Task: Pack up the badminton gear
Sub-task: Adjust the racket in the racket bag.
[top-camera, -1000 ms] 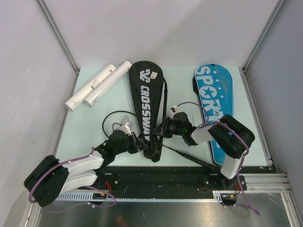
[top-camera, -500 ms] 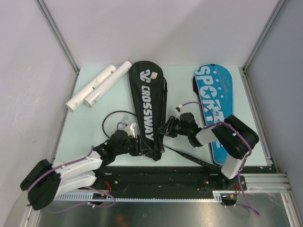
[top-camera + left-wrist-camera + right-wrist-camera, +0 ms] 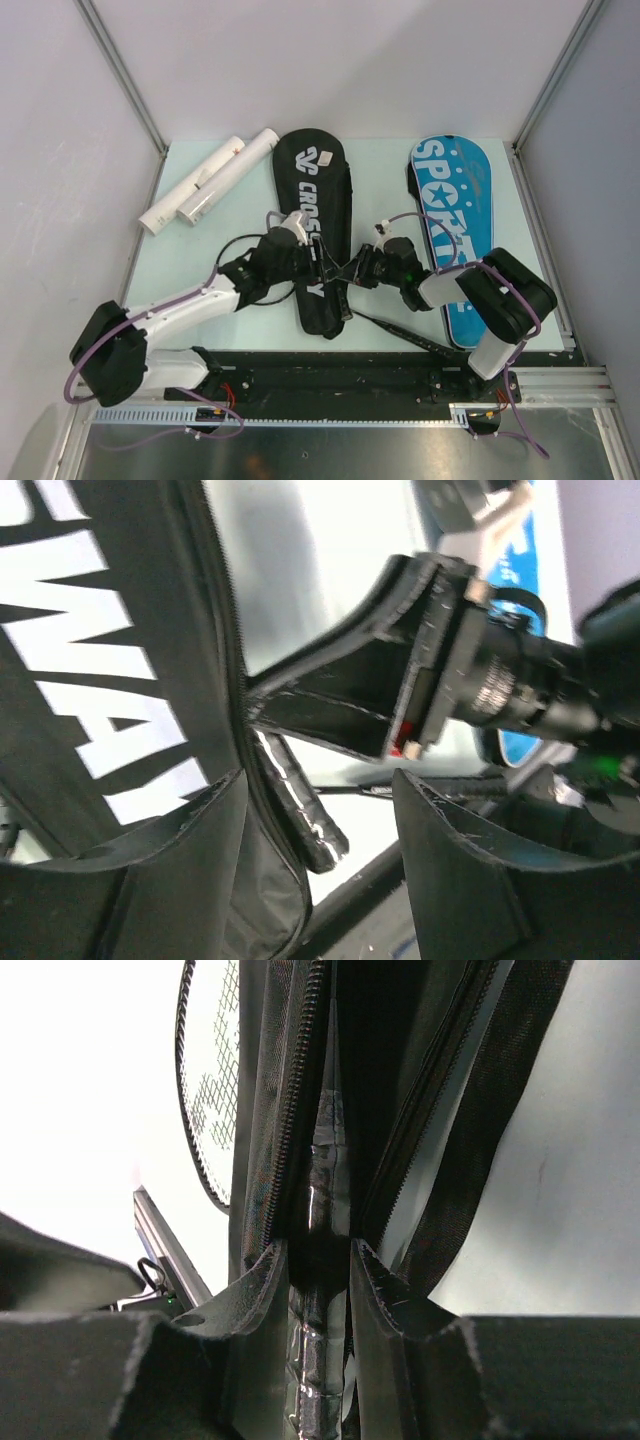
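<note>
On the counter [image 3: 380, 180] a black CROSSWAY bag [image 3: 310, 190] lies in the centre, with the blue SPORT bag [image 3: 455, 195] to its right and two white tubes [image 3: 200, 185] at the far left. The left hand [image 3: 318, 780] is spread apart at the black bag's zipper edge. The right hand [image 3: 317, 1250] is clamped on a racket handle [image 3: 320, 1175] that sits in the bag's opening.

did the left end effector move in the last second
Yes. The left end effector moved away from the table's near edge, from the black CROSSWAY bag's near tip up onto its lettering.
</note>
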### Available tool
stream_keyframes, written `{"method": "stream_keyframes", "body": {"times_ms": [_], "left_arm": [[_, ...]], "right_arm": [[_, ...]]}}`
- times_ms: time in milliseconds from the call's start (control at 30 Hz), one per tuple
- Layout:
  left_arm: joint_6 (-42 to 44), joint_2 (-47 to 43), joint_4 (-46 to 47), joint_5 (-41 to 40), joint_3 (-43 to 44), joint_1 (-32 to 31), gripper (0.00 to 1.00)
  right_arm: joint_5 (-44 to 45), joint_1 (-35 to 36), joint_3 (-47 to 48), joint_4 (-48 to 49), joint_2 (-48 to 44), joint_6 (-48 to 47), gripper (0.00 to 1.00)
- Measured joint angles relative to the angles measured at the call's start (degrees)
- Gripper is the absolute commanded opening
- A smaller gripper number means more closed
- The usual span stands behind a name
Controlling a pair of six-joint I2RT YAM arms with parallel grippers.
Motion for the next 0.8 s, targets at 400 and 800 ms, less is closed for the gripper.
{"method": "stream_keyframes", "body": {"times_ms": [400,800], "left_arm": [[7.45,25.9,-16.06,-16.76,27.39,-1.49,0.69],[14.03,38.53,-26.86,-24.0,37.13,-1.68,0.06]], "right_arm": [[-0.02,-0.5,-0.37,0.13,-0.02,0.04,0.0],[0.35,-0.5,-0.46,-0.55,-0.81,0.2,0.0]]}}
